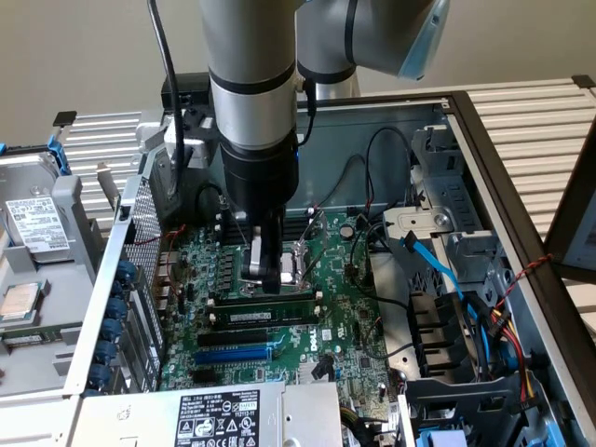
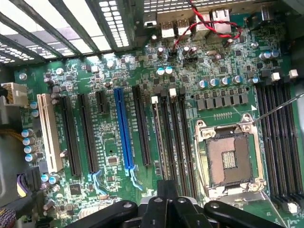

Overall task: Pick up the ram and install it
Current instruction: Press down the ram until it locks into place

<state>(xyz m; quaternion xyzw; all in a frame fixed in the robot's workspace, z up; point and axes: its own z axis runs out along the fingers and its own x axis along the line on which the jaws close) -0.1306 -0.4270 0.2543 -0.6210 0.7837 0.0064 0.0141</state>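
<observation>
The ram (image 1: 265, 317) is a long green stick with black chips and a small white label. It stands on edge in one of the black memory slots of the motherboard (image 1: 354, 317), just in front of the CPU socket. My gripper (image 1: 270, 279) hangs straight down over it, fingers shut together with nothing between them. Its tip is still well above the board, clear of the stick. In the wrist view the ram (image 2: 158, 142) shows edge-on as a thin pale line among the slots, running towards the black fingertips (image 2: 166, 186).
The open CPU socket (image 2: 228, 159) lies beside the memory slots. A blue expansion slot (image 1: 233, 354) sits nearer the front. Blue and black cables (image 1: 447, 279) and drive cages crowd the exterior view's right. The power supply (image 1: 214, 414) borders the front, and a hard drive (image 1: 37, 223) lies outside the case.
</observation>
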